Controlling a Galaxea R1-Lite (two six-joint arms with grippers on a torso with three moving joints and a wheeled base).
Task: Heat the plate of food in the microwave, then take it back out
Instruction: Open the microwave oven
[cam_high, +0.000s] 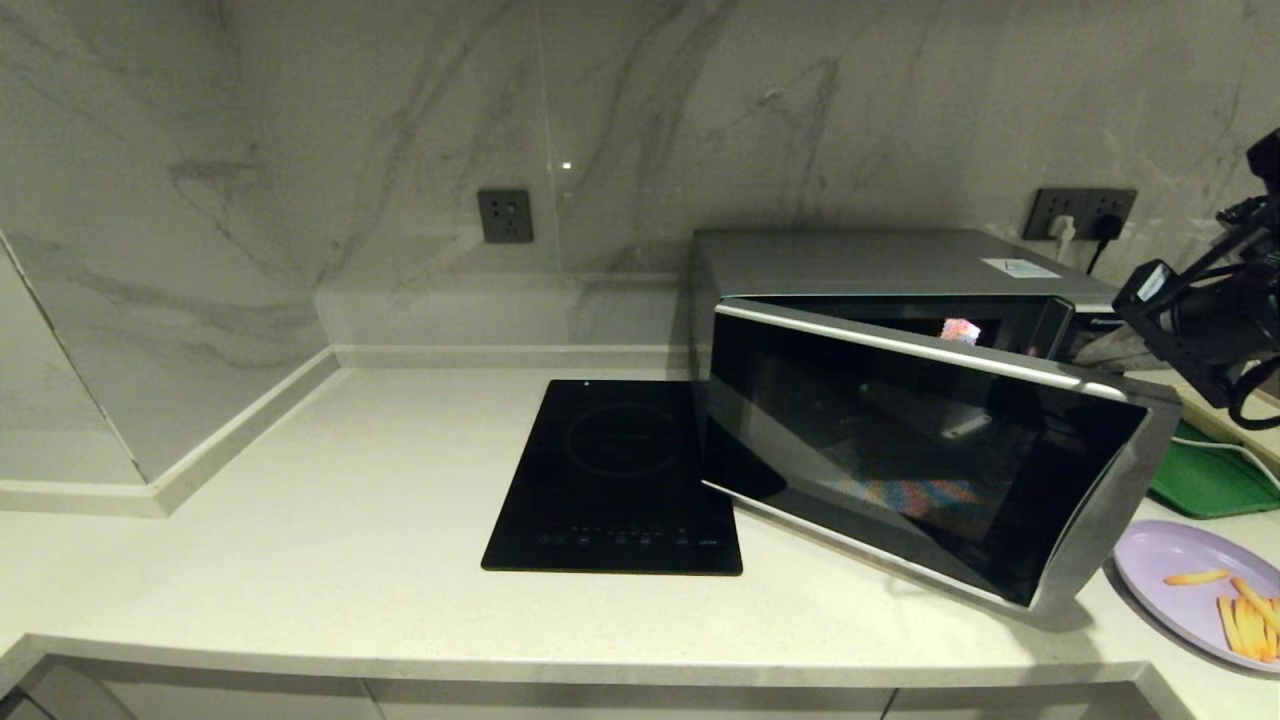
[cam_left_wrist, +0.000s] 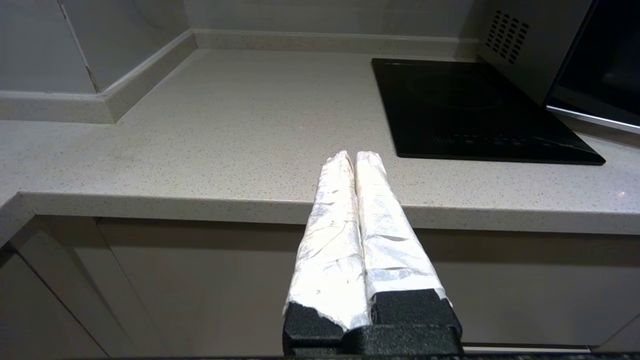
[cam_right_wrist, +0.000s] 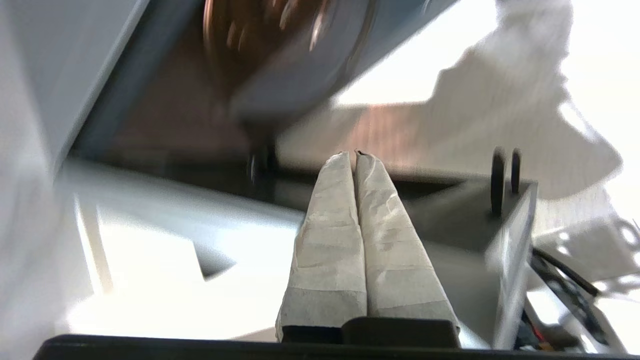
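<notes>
- Silver-grey and boxy, the microwave (cam_high: 900, 330) stands on the pale speckled table (cam_high: 300, 540), right of the middle, with its dark glass door (cam_high: 920, 450) swung partly open towards me on its left-hand hinge.
- The pale lavender plate of food (cam_high: 1190, 585) lies on the table at the far right, just beside the free edge of the door, outside the oven; thin yellow-orange fries (cam_high: 1245, 620) sit on its right part.
- A green tray (cam_high: 1210, 480) lies behind the plate, near the microwave's right side.
- A flat black glass cooktop (cam_high: 620, 480) is set in the table just left of the microwave, its near right corner clear of the opened door.
- My right arm (cam_high: 1210, 320) is raised at the right edge of the head view, by the microwave's upper right corner; its wrist view is smeared, yet my right end effector (cam_right_wrist: 354, 155) shows its two taped fingers (cam_right_wrist: 330, 240) pressed together, holding nothing.
- My left end effector (cam_left_wrist: 352, 156) hangs before the table's front edge, left of the cooktop, above table height; its foil-wrapped fingers (cam_left_wrist: 330, 235) are closed together and empty.
- Two wall sockets (cam_high: 505, 215) sit in the marble backsplash, the right one with plugs in it.
</notes>
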